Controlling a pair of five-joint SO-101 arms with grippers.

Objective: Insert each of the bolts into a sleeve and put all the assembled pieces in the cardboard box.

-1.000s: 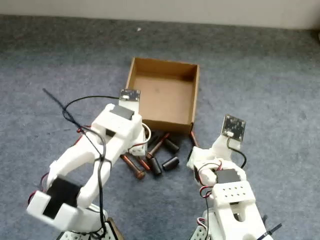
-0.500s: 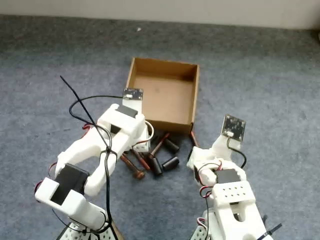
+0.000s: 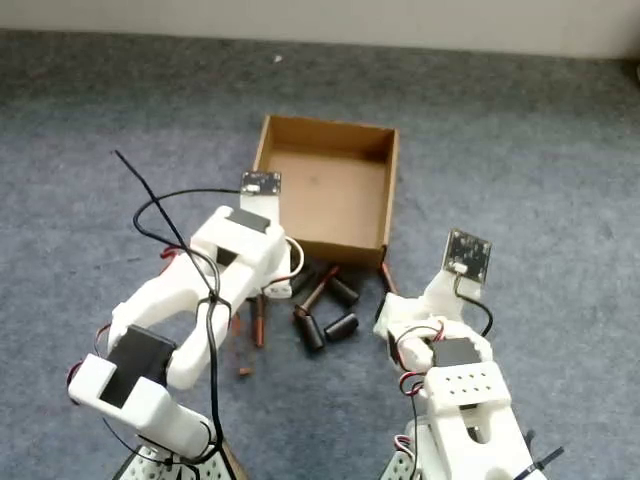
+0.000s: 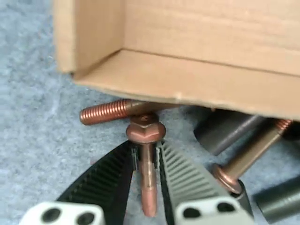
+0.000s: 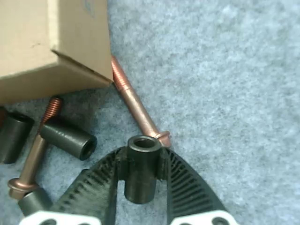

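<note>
So the copper hex-head bolt is clamped in the left pincer, shaft along the jaws, head past the tips, thread end pointing back. The right pincer grips the black cylindrical sleeve, bore facing outward. Mating looks awkward imo.

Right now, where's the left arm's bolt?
Left wrist view: bolt clamped in the left gripper, head by the box wall, beside another bolt.

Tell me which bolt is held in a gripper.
The bolt clamped by its shank in the left gripper, hex head towards the cardboard box. The other bolts lie loose on the carpet.
</note>
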